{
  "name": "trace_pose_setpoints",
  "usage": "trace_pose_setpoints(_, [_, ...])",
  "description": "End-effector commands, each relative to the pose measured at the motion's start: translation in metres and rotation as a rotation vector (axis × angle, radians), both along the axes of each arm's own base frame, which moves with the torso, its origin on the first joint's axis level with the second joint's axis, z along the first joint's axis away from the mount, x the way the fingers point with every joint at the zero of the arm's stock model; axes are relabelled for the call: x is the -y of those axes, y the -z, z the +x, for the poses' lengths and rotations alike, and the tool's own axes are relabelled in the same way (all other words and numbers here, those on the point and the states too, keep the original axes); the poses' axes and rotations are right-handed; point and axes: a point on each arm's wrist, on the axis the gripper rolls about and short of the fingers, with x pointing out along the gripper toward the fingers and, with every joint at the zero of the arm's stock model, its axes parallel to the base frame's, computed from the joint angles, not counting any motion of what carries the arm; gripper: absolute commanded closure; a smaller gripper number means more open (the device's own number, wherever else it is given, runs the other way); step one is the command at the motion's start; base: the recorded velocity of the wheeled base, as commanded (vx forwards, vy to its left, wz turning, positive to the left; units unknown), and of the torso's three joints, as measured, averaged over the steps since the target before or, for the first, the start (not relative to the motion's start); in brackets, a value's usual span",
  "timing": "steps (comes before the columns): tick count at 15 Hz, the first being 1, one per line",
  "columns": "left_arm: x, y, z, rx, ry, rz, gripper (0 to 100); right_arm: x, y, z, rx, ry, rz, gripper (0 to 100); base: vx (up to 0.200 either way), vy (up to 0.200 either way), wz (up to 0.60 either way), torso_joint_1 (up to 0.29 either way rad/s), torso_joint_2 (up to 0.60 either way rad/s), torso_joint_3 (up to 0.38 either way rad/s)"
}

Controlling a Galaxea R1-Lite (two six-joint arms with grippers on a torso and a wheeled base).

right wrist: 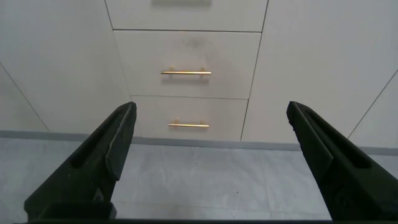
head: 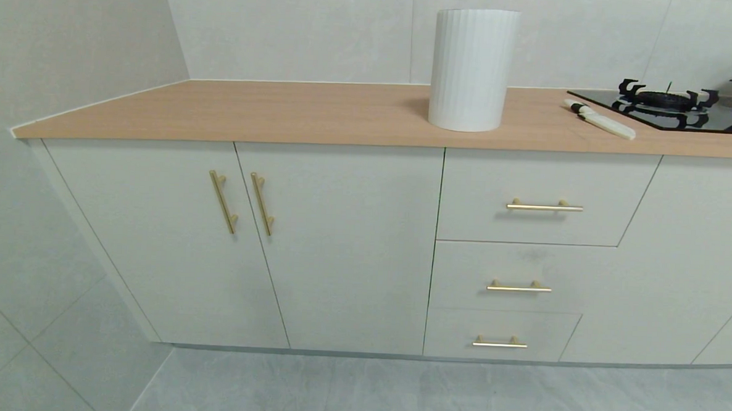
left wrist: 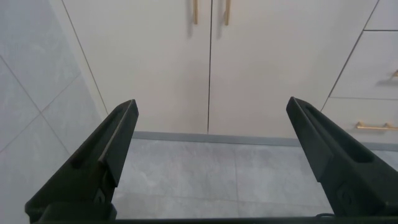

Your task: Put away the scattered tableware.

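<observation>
A white knife (head: 599, 119) with a pale handle lies on the wooden countertop (head: 283, 112), to the right, beside the stove. A tall white ribbed holder (head: 472, 69) stands upright on the counter, left of the knife. My left gripper (left wrist: 211, 115) is open, low down, facing the base of the double cabinet doors (left wrist: 210, 62) and the floor. My right gripper (right wrist: 211, 115) is open too, low in front of the lower drawers (right wrist: 186, 62), nothing between its fingers.
A black gas stove (head: 673, 104) sits at the counter's far right. Below the counter are two cabinet doors with gold handles (head: 242, 201) and three drawers with gold bar handles (head: 544, 206). A wall closes the left side. Grey tile floor (head: 395, 392) lies in front.
</observation>
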Motion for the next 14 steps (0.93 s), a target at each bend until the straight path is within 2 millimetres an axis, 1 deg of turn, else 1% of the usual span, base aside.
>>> trace_pose_setpoints(1, [0.0000,-0.0001,0.0000,0.001,-0.002,-0.001,0,0.0001,0.0001,0.0001,-0.003,0.002,0.002,0,0.000,0.000,0.00,0.000,0.00,0.000])
trace_pose_setpoints(6, [0.0000,0.0000,0.0000,0.000,0.000,-0.001,0,0.0001,0.0001,0.0001,-0.003,0.002,0.002,0,0.000,0.000,0.00,0.000,0.00,0.000])
trace_pose_setpoints(14, [0.0000,0.0000,0.0000,0.000,-0.002,-0.001,0,0.0000,0.0001,0.0001,-0.003,0.000,0.002,0,0.200,0.000,0.00,0.004,0.00,0.002])
